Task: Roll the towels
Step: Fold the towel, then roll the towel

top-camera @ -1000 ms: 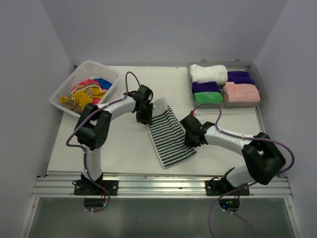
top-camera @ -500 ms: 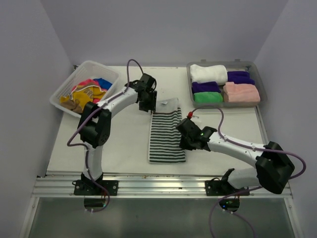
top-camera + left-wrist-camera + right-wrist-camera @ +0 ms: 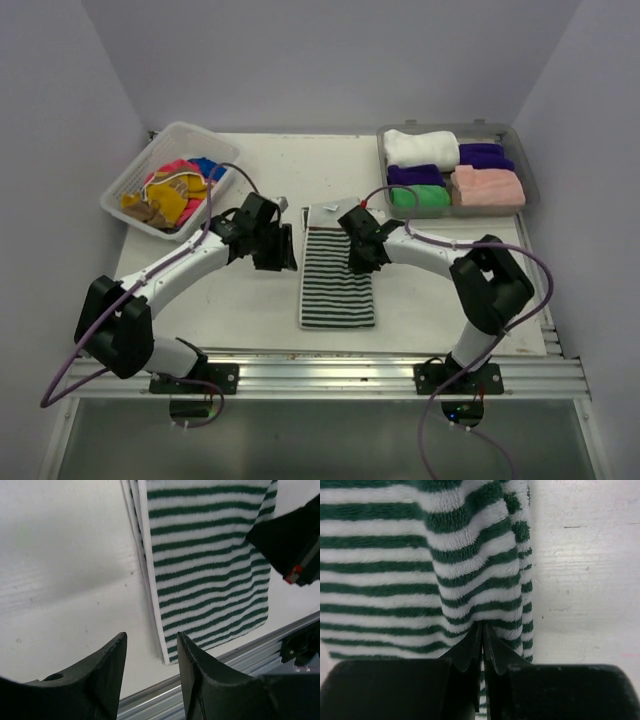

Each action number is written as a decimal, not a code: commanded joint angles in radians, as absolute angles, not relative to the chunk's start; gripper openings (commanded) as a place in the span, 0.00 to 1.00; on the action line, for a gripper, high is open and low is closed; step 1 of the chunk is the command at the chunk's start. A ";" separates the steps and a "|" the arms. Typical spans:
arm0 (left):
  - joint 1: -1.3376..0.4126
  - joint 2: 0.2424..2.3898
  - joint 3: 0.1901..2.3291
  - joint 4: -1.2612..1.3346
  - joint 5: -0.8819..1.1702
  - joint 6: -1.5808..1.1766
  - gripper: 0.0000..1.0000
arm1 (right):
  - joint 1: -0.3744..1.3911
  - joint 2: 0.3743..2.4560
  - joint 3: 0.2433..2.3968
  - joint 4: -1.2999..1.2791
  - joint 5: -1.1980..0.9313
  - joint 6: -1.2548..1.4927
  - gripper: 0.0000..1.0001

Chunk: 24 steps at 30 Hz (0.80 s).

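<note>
the striped towel (image 3: 337, 285) lay flat in the middle of the top view on the white table (image 3: 250, 310), its long side running toward the bottom edge. the right gripper (image 3: 357, 256) sat on its upper right part, and the right wrist view showed its jaws clenched on a raised fold of the cloth. the left gripper (image 3: 277, 250) hung just left of the towel over bare table, jaws released with nothing between them. loose towels (image 3: 175, 190) filled the white basket (image 3: 128, 178) at upper left. rolled towels (image 3: 420, 148) sat in the grey tray (image 3: 528, 195) at upper right.
</note>
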<state>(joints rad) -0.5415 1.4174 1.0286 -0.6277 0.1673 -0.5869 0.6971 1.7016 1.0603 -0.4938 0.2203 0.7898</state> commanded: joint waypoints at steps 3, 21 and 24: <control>-0.601 1.338 0.928 -0.586 0.215 -0.676 0.48 | 0.657 1.776 1.092 -0.482 0.183 0.758 0.03; -0.844 1.339 0.784 -0.355 0.270 -0.867 0.41 | 0.816 1.256 0.758 -0.508 0.152 0.897 0.12; -0.844 1.387 0.733 -0.328 0.268 -0.865 0.39 | 0.821 1.278 0.688 -0.457 0.130 0.919 0.12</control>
